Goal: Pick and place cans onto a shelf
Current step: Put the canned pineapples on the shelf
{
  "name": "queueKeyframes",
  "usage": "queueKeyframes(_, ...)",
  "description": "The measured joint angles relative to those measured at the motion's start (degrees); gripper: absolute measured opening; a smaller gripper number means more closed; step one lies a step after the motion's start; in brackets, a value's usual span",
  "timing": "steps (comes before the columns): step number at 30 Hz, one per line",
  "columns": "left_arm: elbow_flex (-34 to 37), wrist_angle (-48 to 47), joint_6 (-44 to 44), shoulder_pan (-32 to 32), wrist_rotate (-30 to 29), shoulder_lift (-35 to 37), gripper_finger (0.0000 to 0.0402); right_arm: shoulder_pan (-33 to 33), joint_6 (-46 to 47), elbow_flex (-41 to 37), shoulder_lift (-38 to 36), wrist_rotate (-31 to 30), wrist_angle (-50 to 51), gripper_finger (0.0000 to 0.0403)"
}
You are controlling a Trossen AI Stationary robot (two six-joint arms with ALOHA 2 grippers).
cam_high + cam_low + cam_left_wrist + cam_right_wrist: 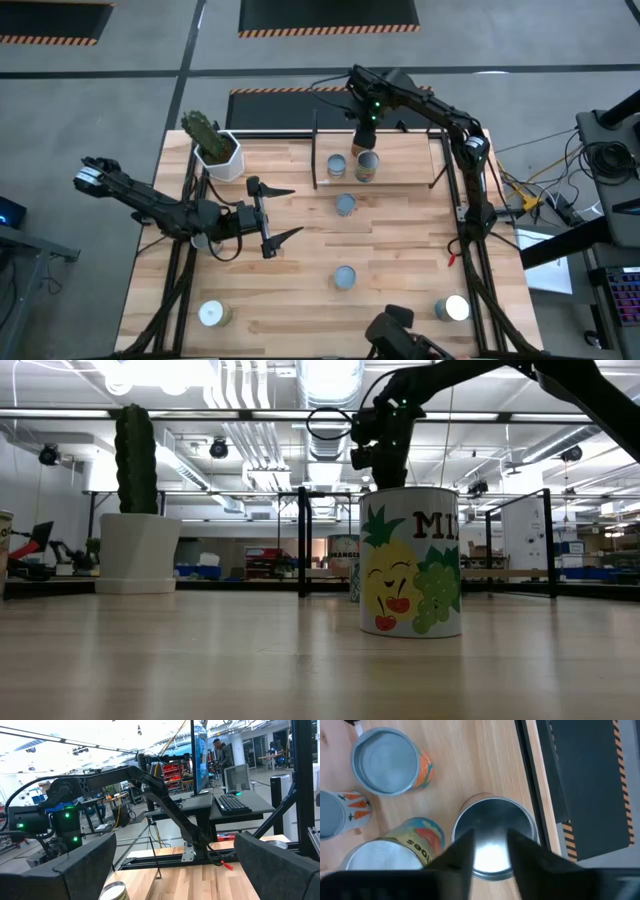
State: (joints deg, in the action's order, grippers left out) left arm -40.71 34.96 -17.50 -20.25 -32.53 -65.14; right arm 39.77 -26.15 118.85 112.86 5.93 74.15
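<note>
My right gripper [365, 128] hangs over the shelf [405, 172] at the table's far side, pointing steeply down. Its fingers stand a narrow gap apart [492, 852] above the silvery top of a can [495, 827] and hold nothing. This can stands upright on the shelf's wood by the far black frame bar [522, 760], with other cans [385, 762] [395, 852] close beside it. More cans stand on the table [345, 204] [345, 277] [410, 560]. My left gripper [293, 212] waits open over the table's left half.
A white pot with a cactus [215, 150] stands at the far left corner. White-topped cans sit near the front edge at left [210, 313] and right [452, 308]. Thin black shelf posts [315, 150] rise beside the cans. A person [222, 750] stands far off in the room.
</note>
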Motion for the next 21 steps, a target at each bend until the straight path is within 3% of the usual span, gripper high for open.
queueKeyframes(4, 0.0, 0.0, 0.02, -0.01, 0.0, 0.0, 0.0386, 0.0, -0.67, -1.12, 0.0, 0.01, -0.99, 0.002)
queueKeyframes(21, 0.0, -0.02, 0.0, -0.02, 0.0, 0.0, 0.0386, 0.01, -0.39, -6.34, -0.19, -4.55, -6.38, 0.0009)
